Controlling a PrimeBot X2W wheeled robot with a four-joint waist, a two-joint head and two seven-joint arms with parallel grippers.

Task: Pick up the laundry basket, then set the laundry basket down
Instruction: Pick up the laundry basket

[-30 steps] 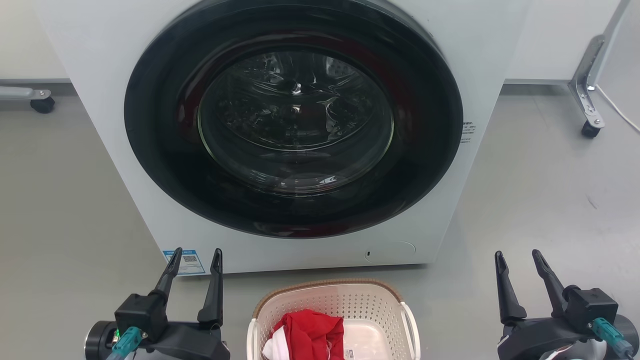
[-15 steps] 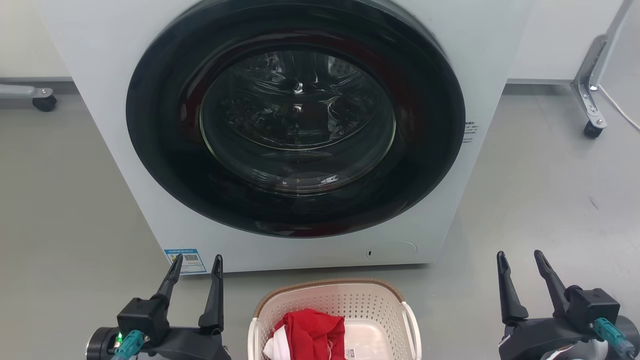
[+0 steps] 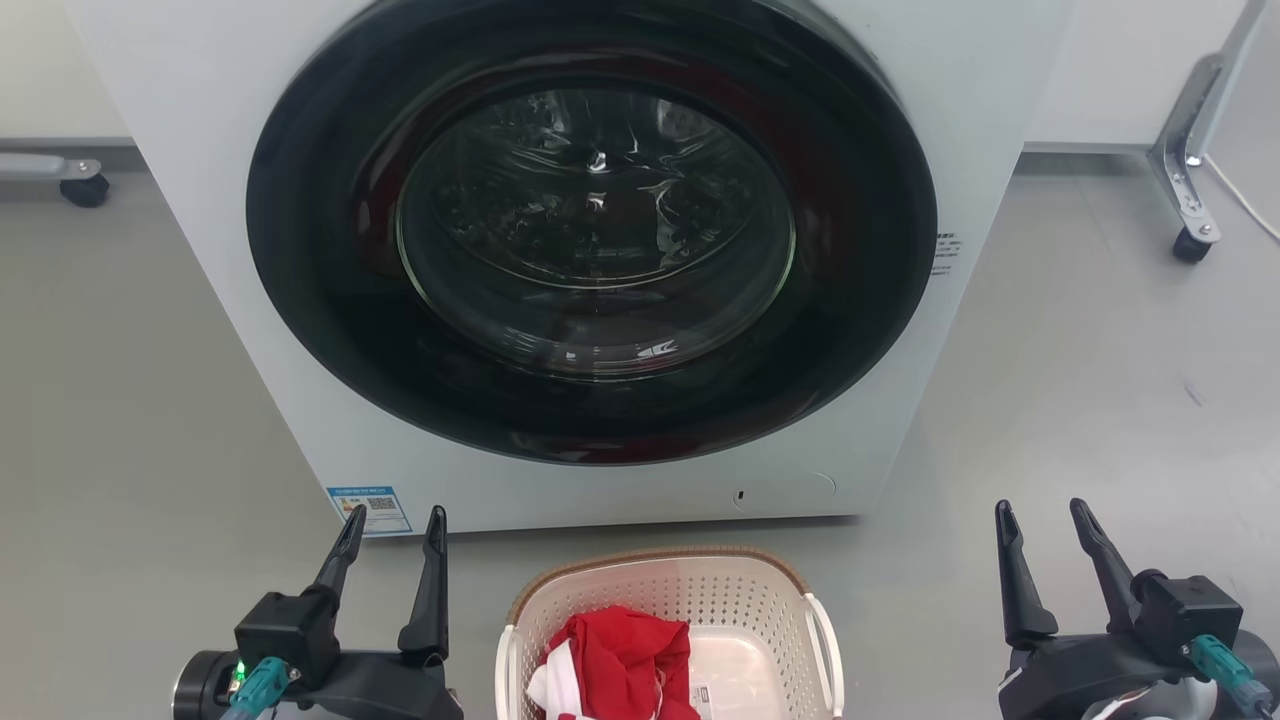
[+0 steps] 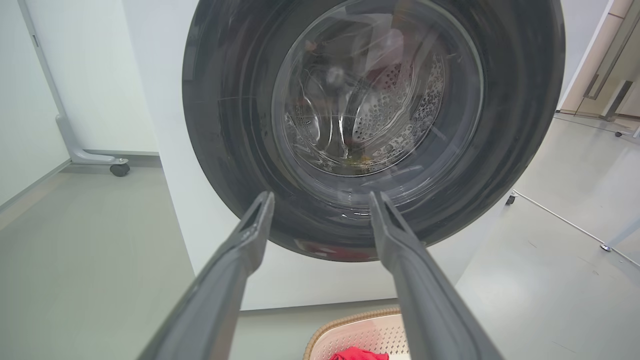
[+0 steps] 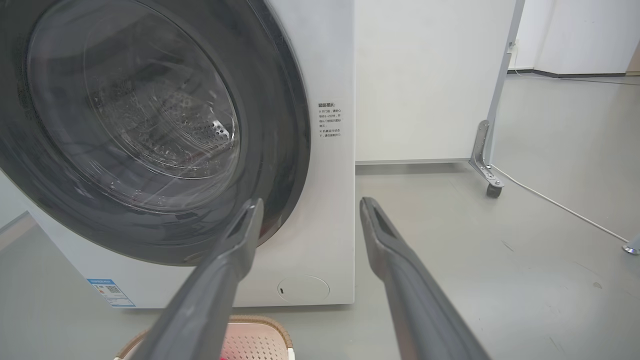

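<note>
Pickup not begun: basket (image 3: 720,600) on floor (image 3: 1060,400) between left pincer (image 3: 395,514) and right pincer (image 3: 1040,507), both apart; next, reach its handles (image 3: 826,650).

The left tool (image 3: 394,517) and the right tool (image 3: 1040,508) hang low, each with fingers spread apart

The cream-white perforated plastic laundry basket (image 3: 745,600) is cut off at the head view's 6 o'clock; crumpled red cloth (image 3: 625,650) partly hides its floor.
</note>
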